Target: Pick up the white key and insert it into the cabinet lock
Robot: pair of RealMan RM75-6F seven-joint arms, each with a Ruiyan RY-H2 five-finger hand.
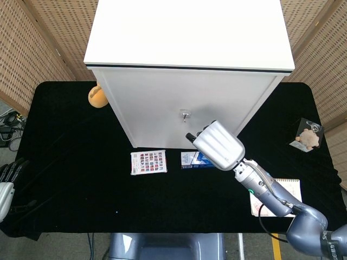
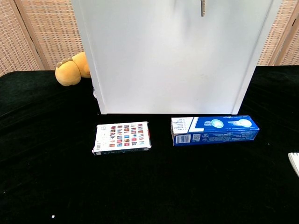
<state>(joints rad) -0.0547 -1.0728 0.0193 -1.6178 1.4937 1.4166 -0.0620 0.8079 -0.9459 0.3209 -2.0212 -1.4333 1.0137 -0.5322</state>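
The white cabinet (image 1: 184,103) stands at the back of the black table, with its lock (image 1: 186,115) in the middle of the front; in the chest view a small metal piece (image 2: 202,7) hangs from my right hand. My right hand (image 1: 217,144) is raised in front of the cabinet, just below and right of the lock, its dark fingertips (image 1: 191,136) curled in and pointing toward it. The white key is hidden inside that grip in the head view. The chest view does not show this hand. My left hand (image 1: 8,181) rests low at the table's left edge, fingers apart and holding nothing.
A blue box (image 2: 214,130) and a patterned card box (image 2: 122,137) lie just in front of the cabinet. An orange plush toy (image 1: 97,96) sits at the cabinet's left. A notepad (image 1: 279,195) and a bagged toy (image 1: 307,135) lie on the right.
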